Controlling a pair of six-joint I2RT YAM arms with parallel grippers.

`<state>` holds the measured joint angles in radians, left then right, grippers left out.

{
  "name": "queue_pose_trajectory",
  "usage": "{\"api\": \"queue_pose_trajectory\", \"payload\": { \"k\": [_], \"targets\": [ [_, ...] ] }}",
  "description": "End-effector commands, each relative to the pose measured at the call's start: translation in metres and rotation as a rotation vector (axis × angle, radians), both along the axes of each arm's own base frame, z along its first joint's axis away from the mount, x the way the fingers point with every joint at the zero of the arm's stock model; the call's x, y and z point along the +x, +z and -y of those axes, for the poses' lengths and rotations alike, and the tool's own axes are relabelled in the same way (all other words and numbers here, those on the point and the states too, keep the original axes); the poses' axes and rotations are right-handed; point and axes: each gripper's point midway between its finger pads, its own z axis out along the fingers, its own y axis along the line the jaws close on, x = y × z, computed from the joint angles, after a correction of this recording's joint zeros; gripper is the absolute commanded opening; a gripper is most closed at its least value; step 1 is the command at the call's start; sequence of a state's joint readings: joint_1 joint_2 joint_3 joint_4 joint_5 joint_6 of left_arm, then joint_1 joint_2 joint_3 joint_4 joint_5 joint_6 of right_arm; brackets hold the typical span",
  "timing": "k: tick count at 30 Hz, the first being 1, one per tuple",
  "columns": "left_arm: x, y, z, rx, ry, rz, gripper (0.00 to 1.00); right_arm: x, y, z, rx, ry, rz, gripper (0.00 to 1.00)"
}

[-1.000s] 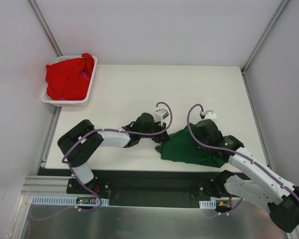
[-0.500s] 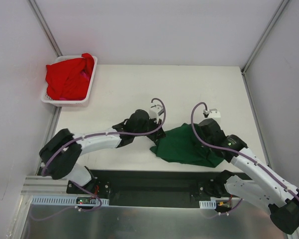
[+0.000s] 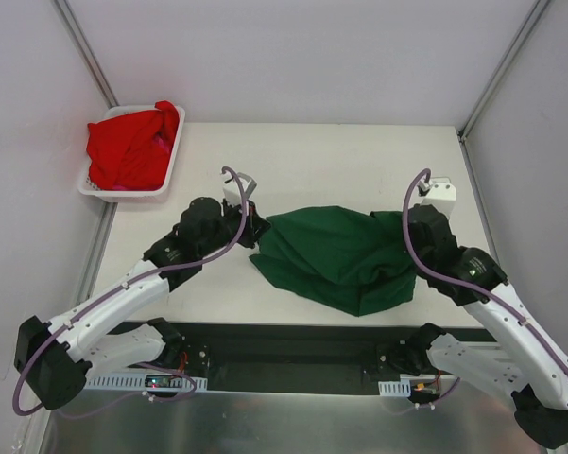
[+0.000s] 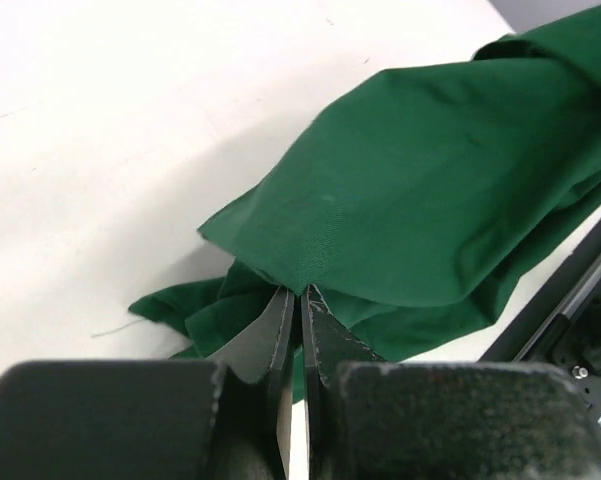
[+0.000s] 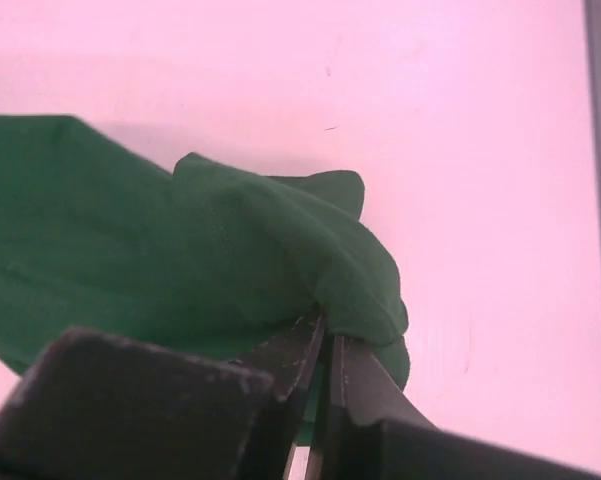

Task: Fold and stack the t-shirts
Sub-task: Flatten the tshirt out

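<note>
While both arms reach out over the table [image 3: 340,151], I see the dark green t-shirt [image 3: 335,255] slung between the left gripper [image 3: 253,227] and the right gripper [image 3: 411,227], its middle sagging. Both grippers are pinched tight on opposite edges of it. The red t-shirts [image 3: 128,147] lie heaped in the white basket [image 3: 165,175], well beyond the left gripper.

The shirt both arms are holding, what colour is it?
The t-shirt is plain dark green; it shows clearest in the left wrist view.
</note>
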<state>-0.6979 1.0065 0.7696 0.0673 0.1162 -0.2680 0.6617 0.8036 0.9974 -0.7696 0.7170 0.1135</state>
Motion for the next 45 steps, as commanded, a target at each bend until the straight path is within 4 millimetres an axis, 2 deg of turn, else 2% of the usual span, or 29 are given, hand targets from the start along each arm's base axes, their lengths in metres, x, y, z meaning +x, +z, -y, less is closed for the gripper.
{"api": "queue_pose_trajectory", "payload": {
  "k": [1, 8, 13, 19, 21, 25, 26, 31, 37, 43, 45],
  "targets": [
    [-0.001, -0.011, -0.029, 0.089, 0.071, 0.004, 0.00, 0.001, 0.032, 0.028, -0.083, -0.113, 0.080, 0.01],
    [-0.002, 0.004, -0.060, 0.126, 0.141, 0.041, 0.00, 0.001, 0.067, 0.049, -0.140, -0.201, 0.155, 0.01],
    [0.000, 0.025, -0.083, 0.138, 0.212, 0.088, 0.00, 0.001, 0.093, 0.058, -0.141, -0.223, 0.213, 0.01],
    [-0.004, 0.061, -0.101, 0.153, 0.256, 0.155, 0.00, -0.004, 0.123, 0.059, -0.081, -0.185, 0.275, 0.01],
    [-0.005, 0.078, -0.106, 0.147, 0.270, 0.191, 0.00, -0.010, 0.141, 0.062, -0.052, -0.173, 0.319, 0.01],
    [-0.010, 0.101, -0.115, 0.159, 0.284, 0.228, 0.00, -0.022, 0.171, 0.072, -0.050, -0.169, 0.382, 0.01],
    [-0.011, 0.114, -0.117, 0.156, 0.288, 0.251, 0.00, -0.025, 0.180, 0.076, -0.054, -0.167, 0.403, 0.01],
    [-0.022, 0.152, -0.131, 0.148, 0.318, 0.316, 0.00, -0.042, 0.206, 0.087, -0.031, -0.152, 0.484, 0.01],
    [-0.051, 0.209, -0.154, 0.103, 0.336, 0.414, 0.00, -0.061, 0.228, 0.089, 0.009, -0.067, 0.572, 0.01],
    [-0.095, 0.250, -0.173, 0.021, 0.301, 0.530, 0.00, -0.078, 0.247, 0.092, 0.035, 0.001, 0.664, 0.01],
    [-0.106, 0.258, -0.181, 0.010, 0.308, 0.549, 0.00, -0.086, 0.253, 0.095, 0.051, 0.016, 0.705, 0.01]
  ]
}}
